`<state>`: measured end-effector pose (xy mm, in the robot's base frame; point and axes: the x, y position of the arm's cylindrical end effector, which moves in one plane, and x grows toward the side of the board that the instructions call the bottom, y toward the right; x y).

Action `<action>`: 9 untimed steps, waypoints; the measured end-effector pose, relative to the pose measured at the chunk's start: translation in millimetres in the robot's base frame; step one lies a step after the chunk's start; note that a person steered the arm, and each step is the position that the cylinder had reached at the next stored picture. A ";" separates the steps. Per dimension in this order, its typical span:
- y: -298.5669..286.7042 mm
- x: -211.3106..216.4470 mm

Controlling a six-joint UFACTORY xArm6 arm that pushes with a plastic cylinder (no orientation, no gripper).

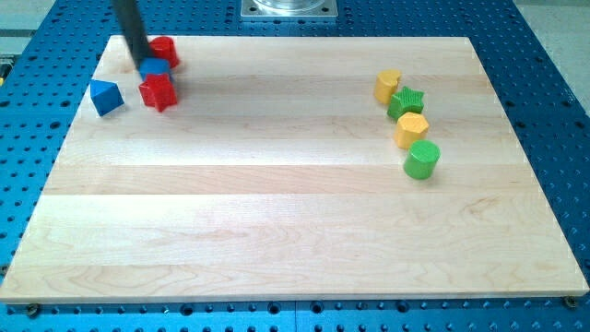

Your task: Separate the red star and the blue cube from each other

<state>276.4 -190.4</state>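
Observation:
The red star [159, 92] lies near the wooden board's top left corner. The blue cube [156, 69] sits just above it and touches it. My tip [144, 62] is at the blue cube's upper left edge, and the cube hides part of the rod. A red cylinder-like block [165, 50] stands just above the blue cube, to the right of the rod.
A blue triangular block [106, 96] lies left of the red star. At the view's right, a yellow block [387, 86], a green star [405, 101], a yellow hexagon [412, 130] and a green cylinder [421, 160] form a line. The board [277, 212] rests on a blue perforated table.

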 end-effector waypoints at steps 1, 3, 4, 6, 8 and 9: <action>66.0 49.9; 101.1 38.6; 33.6 48.9; 23.4 104.5; 62.1 109.5; 67.8 109.5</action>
<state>385.9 -122.6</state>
